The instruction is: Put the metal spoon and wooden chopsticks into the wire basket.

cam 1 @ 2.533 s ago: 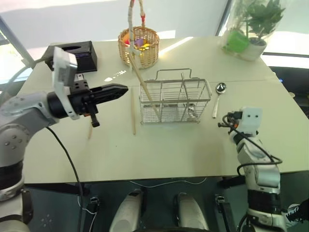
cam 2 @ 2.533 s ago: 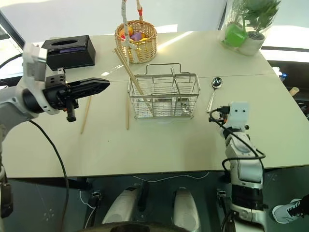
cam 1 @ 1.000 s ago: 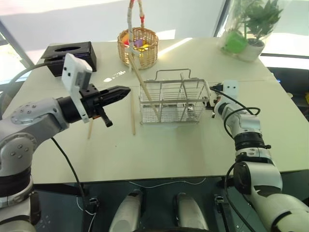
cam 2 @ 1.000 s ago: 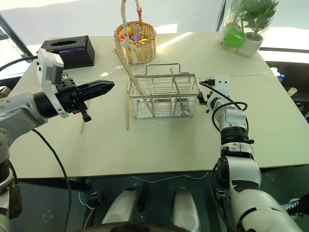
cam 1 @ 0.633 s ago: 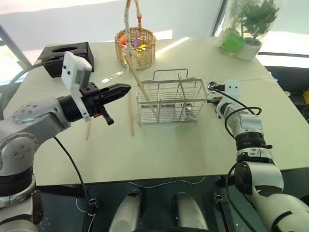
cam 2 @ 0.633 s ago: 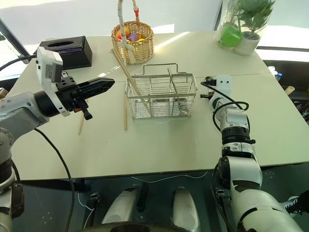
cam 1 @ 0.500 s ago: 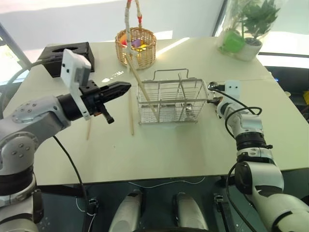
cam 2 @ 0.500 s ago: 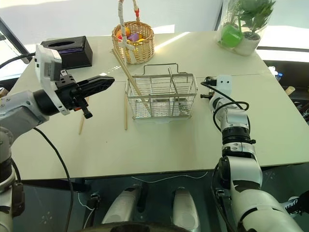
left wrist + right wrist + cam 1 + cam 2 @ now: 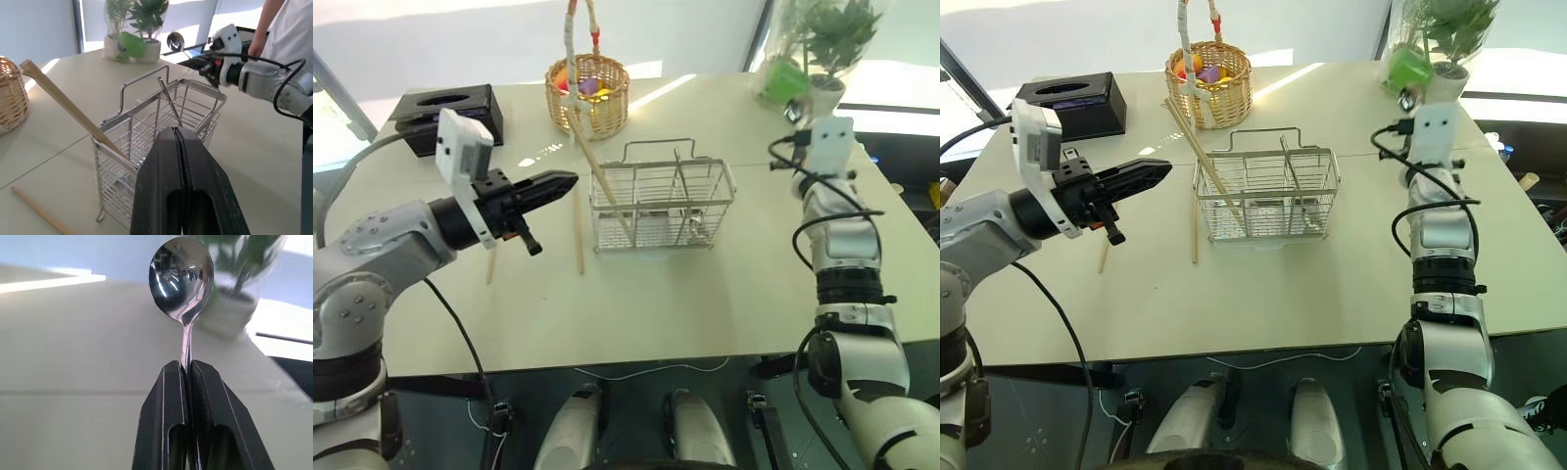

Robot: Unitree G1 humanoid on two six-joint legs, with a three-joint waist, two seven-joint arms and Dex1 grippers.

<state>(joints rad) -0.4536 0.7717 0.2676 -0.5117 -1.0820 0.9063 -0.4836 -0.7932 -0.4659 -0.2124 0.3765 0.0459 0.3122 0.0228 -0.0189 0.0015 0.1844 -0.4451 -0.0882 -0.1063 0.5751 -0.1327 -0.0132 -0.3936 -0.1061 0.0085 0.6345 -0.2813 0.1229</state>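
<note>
the right gripper (image 9: 187, 366), pinching the metal spoon (image 9: 182, 279) by its handle with the bowl up, holds it right of the wire basket (image 9: 662, 206), so next comes carrying it left over a compartment; the left gripper (image 9: 180, 139) hovers pressed together.

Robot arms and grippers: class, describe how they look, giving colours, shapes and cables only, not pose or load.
Both arms are built of rounded silver-grey segments with black joints. Loose black cables loop along them. Each wrist carries a white boxy camera housing. The left gripper and right gripper each have two long black fingers, tapering to slim tips, with hollow slots near the base.
</note>
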